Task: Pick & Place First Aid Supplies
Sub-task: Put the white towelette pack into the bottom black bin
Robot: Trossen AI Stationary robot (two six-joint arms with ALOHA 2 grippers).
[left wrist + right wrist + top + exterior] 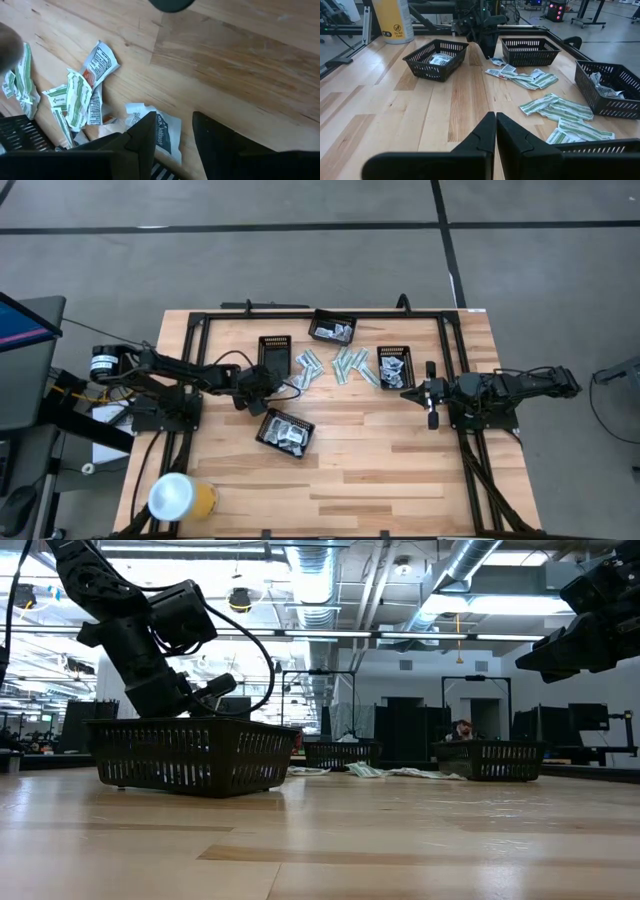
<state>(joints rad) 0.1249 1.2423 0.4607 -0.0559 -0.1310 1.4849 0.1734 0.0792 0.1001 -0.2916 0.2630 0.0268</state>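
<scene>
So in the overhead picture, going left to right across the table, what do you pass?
Yellow container → left hand → pale green-white strips → right hand. The four black mesh trays sit between and overlap in order, so I leave them out.

Around the loose packets (340,365) mid-table we find four trays: one (275,351) to their left, one (332,328) behind, one (395,365) to their right, and one (285,431) before them, leftward, holding packets.
</scene>
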